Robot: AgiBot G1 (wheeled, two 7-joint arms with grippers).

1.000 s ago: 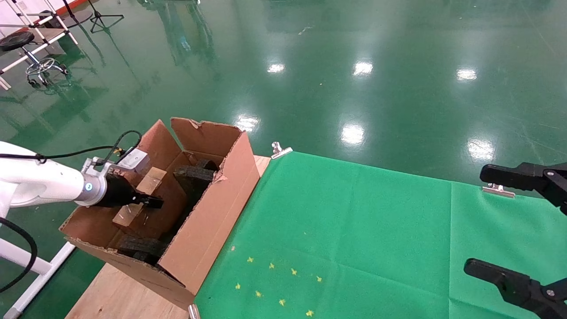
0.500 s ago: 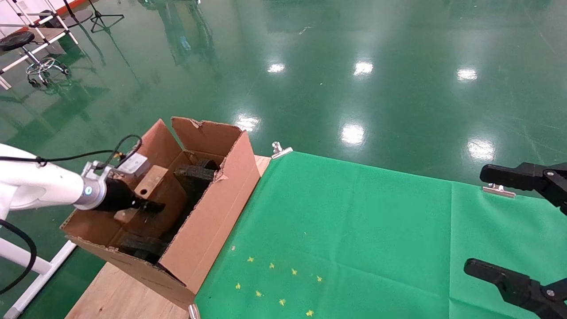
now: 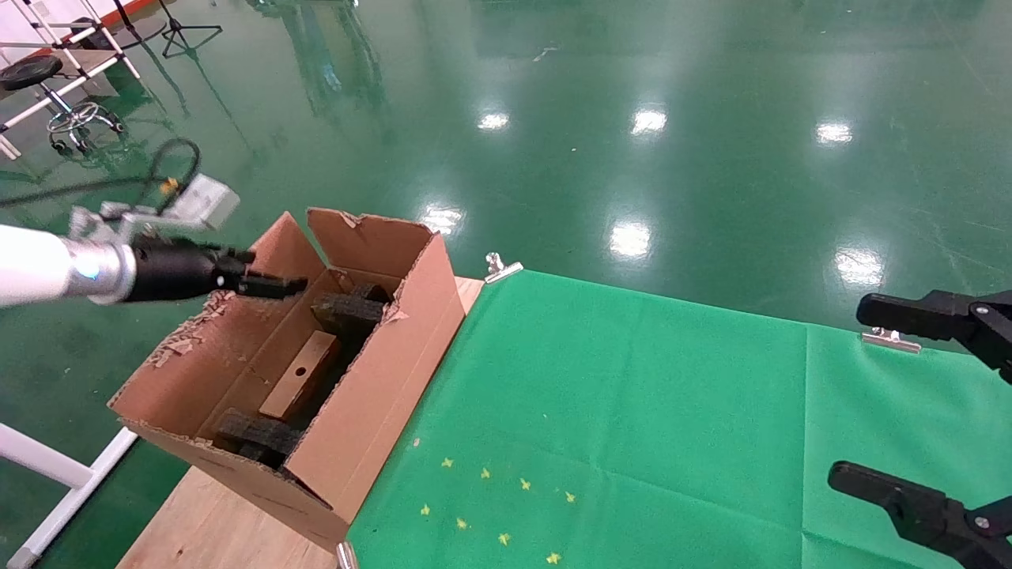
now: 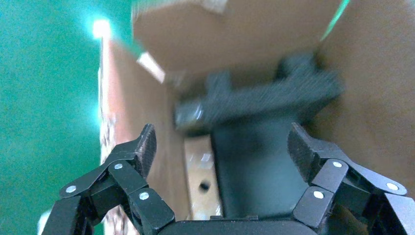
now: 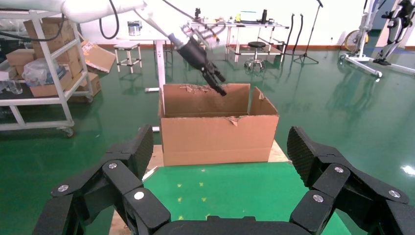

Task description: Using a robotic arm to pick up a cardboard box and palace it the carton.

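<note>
My left gripper (image 3: 273, 284) hangs above the far left part of the carton (image 3: 379, 371), its fingers (image 4: 142, 144) spread wide with nothing between them. The cardboard box (image 3: 300, 385) lies inside the carton, tilted against the left wall, its small round hole facing up, between the black foam pieces (image 3: 348, 310) at the far end and near end. My right gripper (image 3: 933, 411) waits over the green cloth (image 3: 632, 411) at the right, jaws wide apart and empty.
</note>
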